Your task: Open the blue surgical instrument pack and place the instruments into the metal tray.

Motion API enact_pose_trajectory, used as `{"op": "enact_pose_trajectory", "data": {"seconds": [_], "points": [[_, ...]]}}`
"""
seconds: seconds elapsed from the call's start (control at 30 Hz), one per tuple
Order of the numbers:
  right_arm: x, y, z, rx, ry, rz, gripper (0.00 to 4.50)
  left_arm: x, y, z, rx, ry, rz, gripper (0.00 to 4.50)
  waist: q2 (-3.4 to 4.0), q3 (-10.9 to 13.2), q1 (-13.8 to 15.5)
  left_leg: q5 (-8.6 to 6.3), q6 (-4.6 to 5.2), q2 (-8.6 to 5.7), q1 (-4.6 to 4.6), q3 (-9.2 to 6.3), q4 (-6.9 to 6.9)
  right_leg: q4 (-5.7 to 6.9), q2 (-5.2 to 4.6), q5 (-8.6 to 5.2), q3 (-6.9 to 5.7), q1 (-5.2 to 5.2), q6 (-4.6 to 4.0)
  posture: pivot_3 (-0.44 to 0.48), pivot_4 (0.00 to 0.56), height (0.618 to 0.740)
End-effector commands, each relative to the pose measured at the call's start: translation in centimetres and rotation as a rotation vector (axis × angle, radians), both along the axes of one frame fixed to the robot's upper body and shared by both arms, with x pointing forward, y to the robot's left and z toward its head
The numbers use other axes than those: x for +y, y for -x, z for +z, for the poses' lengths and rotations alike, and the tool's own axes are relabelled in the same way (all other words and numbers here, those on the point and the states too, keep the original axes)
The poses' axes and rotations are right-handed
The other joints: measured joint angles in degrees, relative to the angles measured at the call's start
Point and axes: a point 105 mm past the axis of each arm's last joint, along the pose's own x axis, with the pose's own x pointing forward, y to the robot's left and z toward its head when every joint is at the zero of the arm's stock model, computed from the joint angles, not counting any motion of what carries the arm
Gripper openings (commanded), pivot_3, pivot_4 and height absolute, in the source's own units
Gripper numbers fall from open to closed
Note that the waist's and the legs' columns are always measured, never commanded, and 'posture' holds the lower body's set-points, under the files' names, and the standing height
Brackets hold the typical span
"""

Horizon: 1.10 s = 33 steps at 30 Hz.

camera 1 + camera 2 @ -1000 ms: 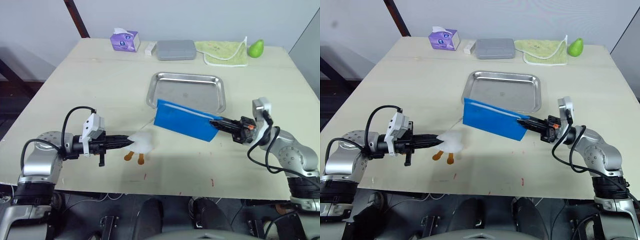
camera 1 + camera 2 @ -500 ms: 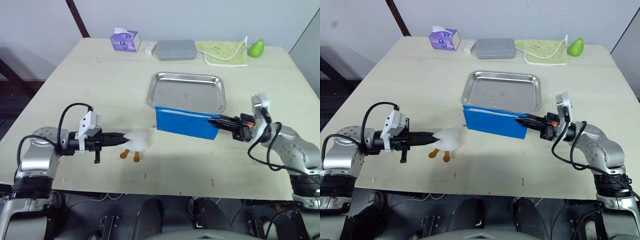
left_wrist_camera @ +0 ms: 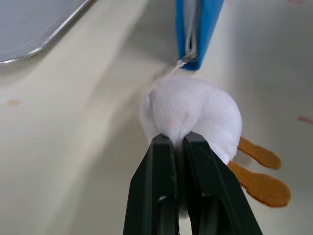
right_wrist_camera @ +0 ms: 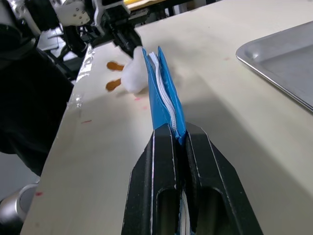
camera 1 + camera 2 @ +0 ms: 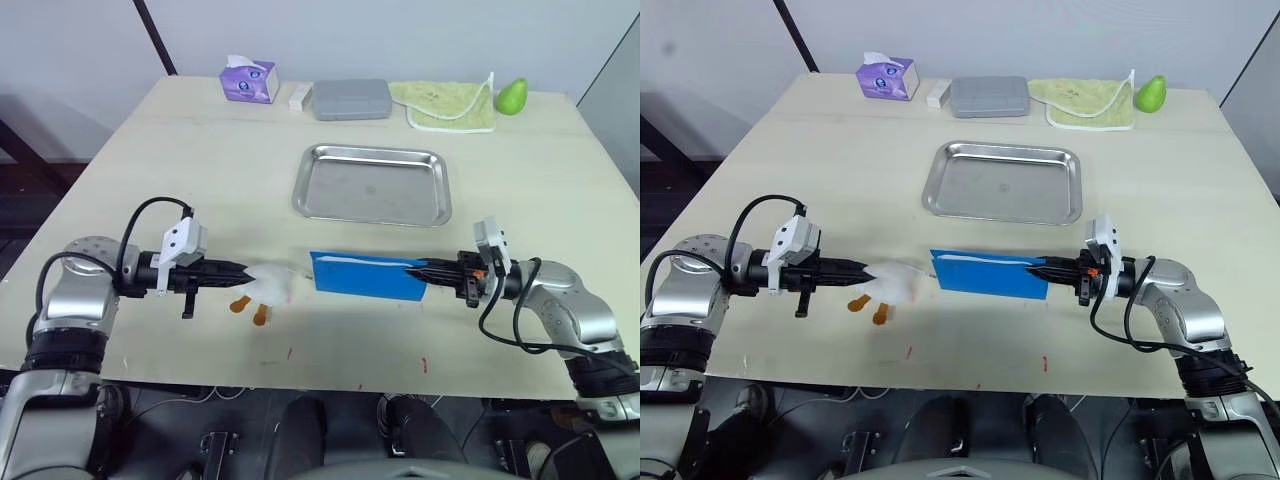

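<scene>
Both pincers clamped down, blue pack stretched low between them

The right pincer (image 5: 1048,268) is pinched shut on the right end of the blue surgical instrument pack (image 5: 988,275), which sits edge-up just above the table (image 5: 840,150), in front of the metal tray (image 5: 1002,183) and apart from it. In the right wrist view you can see a white zipper running along the pack's top edge. The left pincer (image 5: 862,267) is closed tight on a white fluffy wad (image 5: 892,282) right at the pack's left end, with two orange tabs (image 5: 868,308) poking out under it. The tray looks bare inside. Along the back edge: purple tissue box (image 5: 888,78), grey case (image 5: 988,96), green cloth (image 5: 1088,106).
</scene>
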Motion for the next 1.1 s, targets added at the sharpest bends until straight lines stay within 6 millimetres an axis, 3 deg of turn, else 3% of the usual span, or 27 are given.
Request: {"op": "enact_pose_trajectory", "data": {"seconds": [0.03,0.17,0.27,0.4,0.43,0.5,0.8,0.93,1.1], "points": [[-0.2,0.2,-0.2,-0.029,0.027,0.01,0.0,0.4,0.1,0.2,-0.021,-0.011,-0.039,0.07,0.0,0.0,0.0,0.0,0.0,0.0,0.0,0.02,0.0,-0.01,0.0,0.0,0.01,0.0,0.0,0.0,0.15,0.74],[-0.2,0.3,-0.6,-0.028,0.044,0.015,0.0,0.7,0.0,-0.3,-0.009,0.002,-0.027,0.07,0.0,0.0,-0.1,0.0,0.0,0.01,0.0,0.02,0.0,0.01,0.0,0.0,0.01,-0.01,0.0,0.0,0.15,0.74],[-0.2,0.2,-0.8,-0.028,0.054,0.018,0.0,1.0,0.0,-0.2,-0.007,0.023,-0.016,1.03,0.0,0.0,-0.1,0.0,0.0,0.01,0.0,0.02,0.01,0.03,0.0,0.0,0.01,-0.01,0.0,0.0,0.15,0.74],[-0.3,0.2,-0.9,-0.028,0.058,0.018,0.0,2.2,0.4,0.5,0.001,0.078,0.041,3.08,0.0,0.0,-0.1,0.0,0.0,0.01,0.01,0.02,0.01,0.03,0.0,0.0,0.01,0.0,0.01,0.0,0.15,0.74],[-0.3,0.2,-1.0,-0.028,0.059,0.018,0.0,2.4,0.6,0.7,0.004,0.095,0.052,3.41,0.0,0.0,-0.1,0.0,0.0,0.01,0.01,0.03,0.01,0.03,0.0,0.0,0.01,0.0,0.0,0.0,0.15,0.74],[-0.3,0.1,-0.9,-0.029,0.059,0.017,0.0,3.1,1.0,2.2,0.027,0.182,0.097,4.45,0.0,0.0,-0.1,0.0,0.0,0.02,0.01,0.03,0.01,0.03,-0.01,0.0,0.01,0.0,0.0,0.0,0.15,0.74],[-0.7,0.0,-0.7,-0.036,0.062,0.019,0.0,3.4,2.3,5.8,0.008,0.349,0.13,4.45,-0.01,0.0,0.0,0.0,0.0,0.04,0.04,0.02,0.03,0.06,-0.02,0.0,-0.02,0.02,0.0,0.0,0.15,0.74],[-0.7,0.1,-0.6,-0.036,0.066,0.03,0.0,2.1,2.0,6.0,-0.002,0.366,0.103,4.45,-0.01,0.0,0.1,0.0,-0.01,0.04,0.04,0.02,0.03,0.05,-0.02,0.0,-0.02,0.02,0.0,0.0,0.15,0.74],[-0.3,0.2,-0.4,-0.037,0.064,0.041,0.0,-0.6,1.2,4.2,-0.005,0.336,0.048,4.45,-0.01,0.0,0.2,0.0,-0.01,0.03,0.04,0.03,0.05,0.06,-0.02,0.0,-0.02,0.03,0.01,0.0,0.15,0.74]]}}
